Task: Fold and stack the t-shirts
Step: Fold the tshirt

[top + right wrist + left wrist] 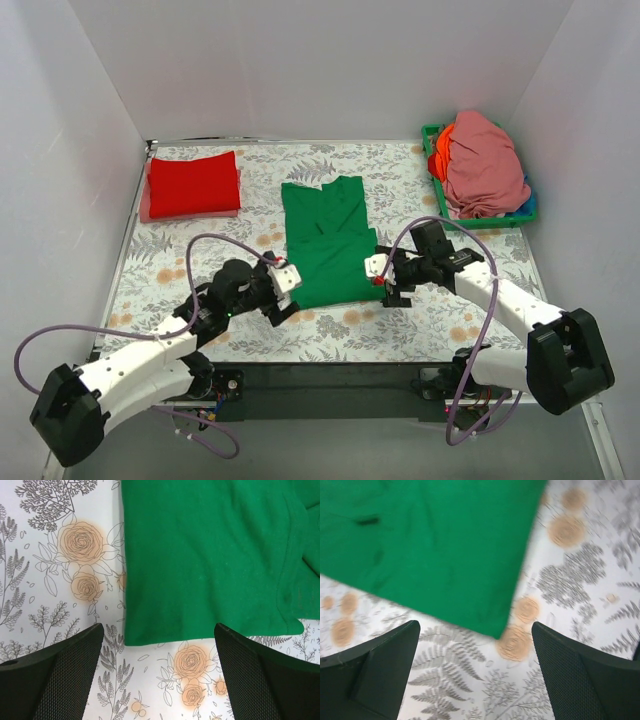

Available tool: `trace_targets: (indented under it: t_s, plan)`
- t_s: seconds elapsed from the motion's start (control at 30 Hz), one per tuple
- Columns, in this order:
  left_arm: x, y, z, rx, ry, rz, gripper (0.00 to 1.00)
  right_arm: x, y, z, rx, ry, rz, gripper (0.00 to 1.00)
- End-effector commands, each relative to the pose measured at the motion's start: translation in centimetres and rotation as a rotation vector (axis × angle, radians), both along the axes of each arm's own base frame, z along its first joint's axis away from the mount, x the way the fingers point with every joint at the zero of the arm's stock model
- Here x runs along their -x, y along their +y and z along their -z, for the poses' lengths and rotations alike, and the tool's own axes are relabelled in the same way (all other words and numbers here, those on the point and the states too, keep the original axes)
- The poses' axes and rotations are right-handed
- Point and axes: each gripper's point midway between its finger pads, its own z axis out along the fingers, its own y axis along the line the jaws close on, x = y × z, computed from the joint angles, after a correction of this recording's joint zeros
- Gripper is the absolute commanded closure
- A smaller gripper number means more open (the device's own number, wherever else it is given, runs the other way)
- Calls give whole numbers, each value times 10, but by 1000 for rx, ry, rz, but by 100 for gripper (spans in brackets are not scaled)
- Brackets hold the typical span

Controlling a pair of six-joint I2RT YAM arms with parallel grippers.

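Observation:
A green t-shirt (328,240) lies partly folded into a long strip in the middle of the table. My left gripper (283,292) is open and empty beside its near left corner, which shows in the left wrist view (440,550). My right gripper (383,280) is open and empty beside its near right corner, with the shirt's edge in the right wrist view (210,560). A folded red t-shirt (193,184) lies on a pink one (146,208) at the far left. A pink t-shirt (484,166) and an orange one (441,150) are heaped in the basket.
A green plastic basket (432,140) stands at the far right corner. The flower-printed table cover (200,260) spans the table between white walls. Purple cables loop over both arms.

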Motion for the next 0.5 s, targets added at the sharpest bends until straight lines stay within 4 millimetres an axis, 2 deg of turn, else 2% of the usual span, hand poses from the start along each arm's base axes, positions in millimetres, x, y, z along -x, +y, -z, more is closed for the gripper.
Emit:
trace_targets:
  t_s: [0.0, 0.1, 0.3, 0.33, 0.47]
  plan:
    - [22, -12, 27, -104, -1, 148, 7, -15, 4, -1, -4, -97, 22, 3]
    - [25, -15, 47, -198, -20, 177, 9, -9, 7, 16, 10, -83, 21, 6]
    - [-2, -22, 49, -222, -145, 123, 12, -9, 10, 24, 13, -72, 30, 10]
    - [-1, -21, 59, -246, -133, 131, 13, -8, 11, 25, 14, -70, 28, 10]
    - [-4, -23, 73, -289, -112, 144, 17, -7, 11, 35, 37, -59, 27, 14]
